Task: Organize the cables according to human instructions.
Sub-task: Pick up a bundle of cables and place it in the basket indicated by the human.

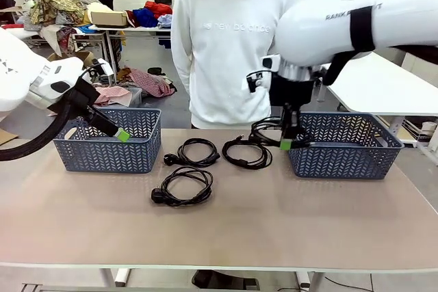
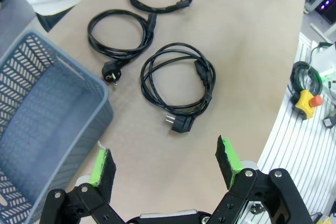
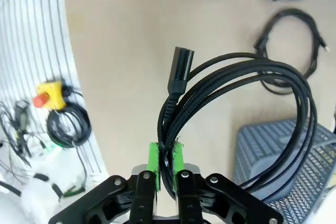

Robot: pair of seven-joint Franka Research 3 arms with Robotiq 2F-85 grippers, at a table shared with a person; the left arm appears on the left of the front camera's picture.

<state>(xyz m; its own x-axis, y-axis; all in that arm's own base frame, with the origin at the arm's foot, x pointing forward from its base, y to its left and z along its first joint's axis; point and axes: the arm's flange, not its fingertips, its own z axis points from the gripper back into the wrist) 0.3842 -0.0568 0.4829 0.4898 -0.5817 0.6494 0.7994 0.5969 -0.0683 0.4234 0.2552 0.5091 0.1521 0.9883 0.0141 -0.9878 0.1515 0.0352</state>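
My right gripper (image 1: 286, 140) is shut on a coiled black cable (image 1: 263, 130) and holds it in the air at the left rim of the right basket (image 1: 345, 148). In the right wrist view the gripper (image 3: 165, 163) pinches the braided coil (image 3: 236, 103), which loops out over the basket's corner (image 3: 278, 150). Three more cables lie on the table: one (image 1: 194, 152) mid-left, one (image 1: 248, 155) beside it, one (image 1: 181, 187) nearer me. My left gripper (image 1: 118, 133) hangs open at the left basket (image 1: 109, 148). Its fingertips (image 2: 102, 163) stand wide apart, with the nearest cable (image 2: 176, 85) ahead of them.
A person in a white sweatshirt (image 1: 229, 39) stands at the far side, hands not on the table. A yellow box with a red button (image 2: 307, 100) sits with loose wires beyond the table's edge. The near half of the tabletop (image 1: 287, 223) is bare.
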